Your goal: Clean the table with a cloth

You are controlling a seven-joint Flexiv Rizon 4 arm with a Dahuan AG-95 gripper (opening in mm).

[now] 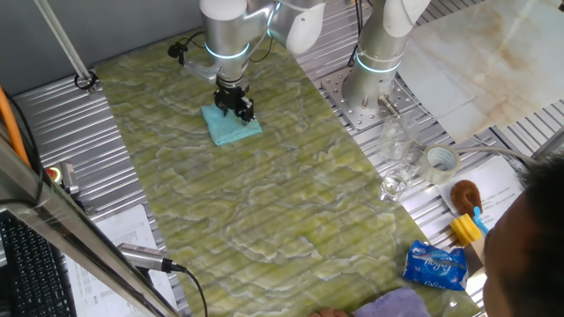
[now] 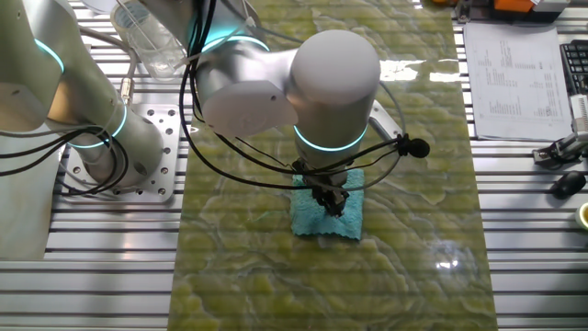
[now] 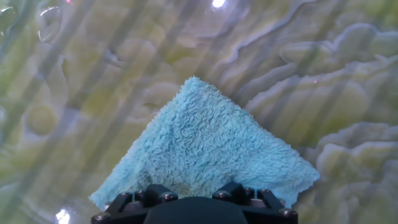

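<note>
Cloth (image 1: pixel 233 126): small turquoise terry rag, flat on the yellow-green marbled table (image 1: pixel 264 220), far end of the surface in one fixed view, close to the arm's base. Directly under the gripper (image 1: pixel 238 107); no sideways offset, fingers planted near the rag's middle. In hand view, rag (image 3: pixel 208 146) spread ahead of the gripper body as a triangle, one corner pointing straight away, wide edge running left-right beneath the housing. Roughly square, no clear long axis. In the other fixed view, gripper (image 2: pixel 329 200) down on the rag (image 2: pixel 326 219), apparently touching. Jaw gap: cannot tell, tips hidden by housing and fabric. Likely pressing, not pinching. Most of the unwiped surface stretches toward the near end, so next stroke probably that way.
</note>
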